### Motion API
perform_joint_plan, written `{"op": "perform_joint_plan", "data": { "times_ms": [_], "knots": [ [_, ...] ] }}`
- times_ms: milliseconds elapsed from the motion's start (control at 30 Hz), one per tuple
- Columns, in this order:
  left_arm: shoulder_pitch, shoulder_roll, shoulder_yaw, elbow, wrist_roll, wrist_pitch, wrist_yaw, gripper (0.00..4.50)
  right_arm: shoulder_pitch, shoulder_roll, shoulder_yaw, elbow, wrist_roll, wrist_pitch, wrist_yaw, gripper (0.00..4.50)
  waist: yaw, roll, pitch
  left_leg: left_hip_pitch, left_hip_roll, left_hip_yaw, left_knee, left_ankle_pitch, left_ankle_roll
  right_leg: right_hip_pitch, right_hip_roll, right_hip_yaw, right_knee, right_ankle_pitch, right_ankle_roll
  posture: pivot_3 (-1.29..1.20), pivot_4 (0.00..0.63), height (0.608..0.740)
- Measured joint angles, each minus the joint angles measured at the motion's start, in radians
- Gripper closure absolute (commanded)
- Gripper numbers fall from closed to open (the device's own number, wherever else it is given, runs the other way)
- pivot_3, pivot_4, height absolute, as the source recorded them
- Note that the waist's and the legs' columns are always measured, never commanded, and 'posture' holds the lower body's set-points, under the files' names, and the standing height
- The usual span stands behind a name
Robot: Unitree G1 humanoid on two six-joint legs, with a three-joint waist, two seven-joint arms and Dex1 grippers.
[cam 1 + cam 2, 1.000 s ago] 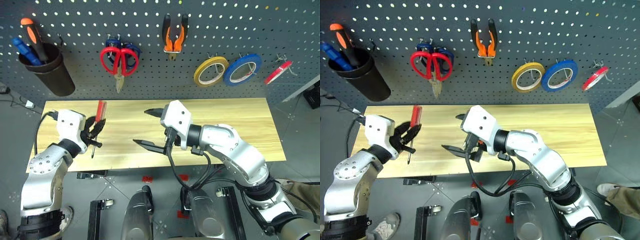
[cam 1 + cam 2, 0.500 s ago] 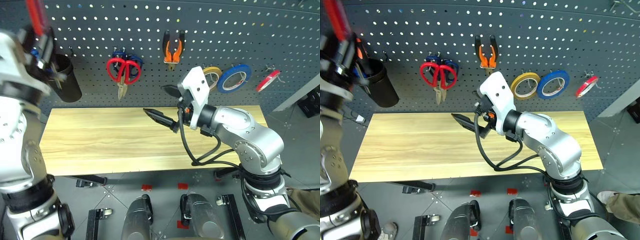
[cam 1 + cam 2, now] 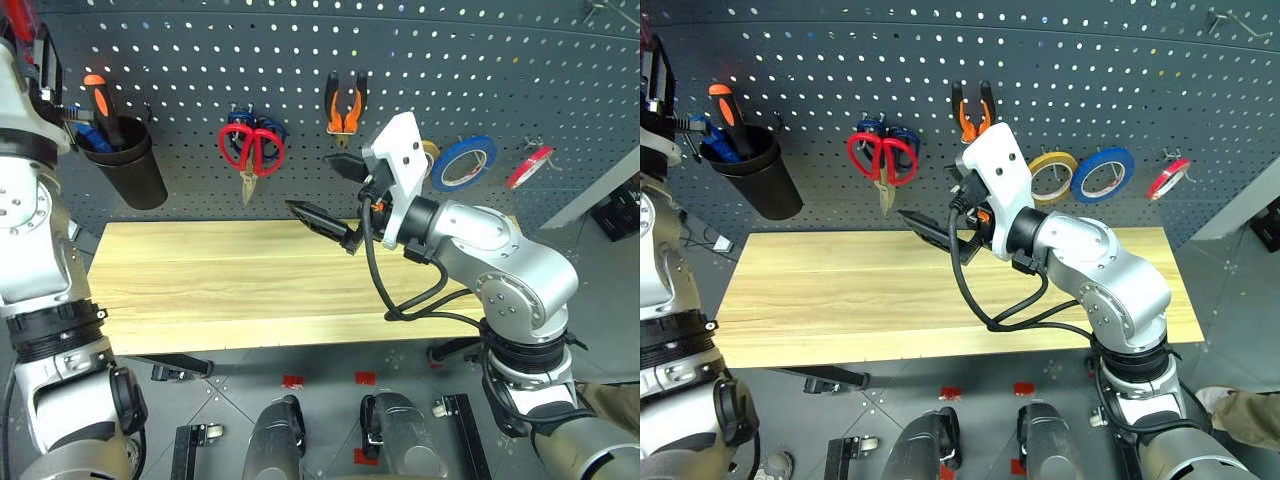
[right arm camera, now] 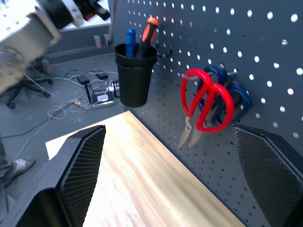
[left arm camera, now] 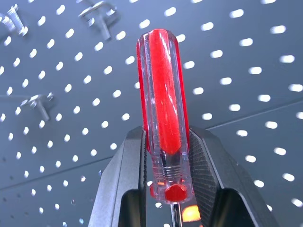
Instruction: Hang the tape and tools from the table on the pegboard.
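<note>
Against the pegboard [image 5: 246, 71] — left pincer [image 5: 170, 156] pinching a clear-cased red-handled screwdriver [image 5: 163, 104].

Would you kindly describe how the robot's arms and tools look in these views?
Both arms have rounded silver-grey shells with black joint bands. The right arm carries looping black cables and a white angular wrist housing. The right tool has pointed black fingers; the left tool's fingers are dark grey with cross-hatched pads.
</note>
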Motion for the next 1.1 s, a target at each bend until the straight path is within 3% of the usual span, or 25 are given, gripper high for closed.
{"op": "perform_joint_plan", "data": {
  "times_ms": [233, 633, 1000, 1100],
  "knots": [
    [-0.066, -0.006, -0.04, 0.069, 0.006, -0.071, 0.003, 3.59, 0.0, -0.007, 0.007, 0.0, 0.001, -0.007, 0.001, 0.0, -0.009, -0.004, -0.008, 0.0, 0.0, 0.0, 0.001, 0.0, 0.0, 0.0, 0.0, 0.0, 0.002, 0.0, 0.0, -0.22, 0.148, 0.74],
    [-0.059, -0.031, -0.074, 0.347, 0.042, -0.253, 0.032, 3.59, 0.001, -0.002, 0.024, 0.0, 0.001, -0.041, 0.011, 0.0, -0.023, -0.004, -0.022, 0.001, 0.0, -0.001, 0.01, 0.0, 0.001, 0.0, 0.0, 0.001, 0.013, 0.0, 0.0, -0.21, 0.145, 0.74],
    [-0.031, -0.042, -0.073, 0.355, 0.02, -0.32, 0.049, 0.12, 0.006, -0.002, 0.038, 0.001, 0.0, -0.053, 0.019, 0.0, -0.023, -0.004, -0.026, 0.001, 0.001, -0.002, 0.015, 0.0, 0.001, 0.0, 0.0, 0.002, 0.018, 0.0, 0.0, -0.21, 0.146, 0.74],
    [-0.02, -0.043, -0.074, 0.309, 0.02, -0.321, 0.049, 0.12, 0.01, -0.003, 0.047, 0.001, 0.0, -0.055, 0.02, 0.0, -0.023, -0.004, -0.026, 0.001, 0.0, -0.001, 0.016, 0.0, 0.001, 0.0, 0.0, 0.003, 0.018, 0.0, 0.0, -0.22, 0.146, 0.74]
  ]
}}
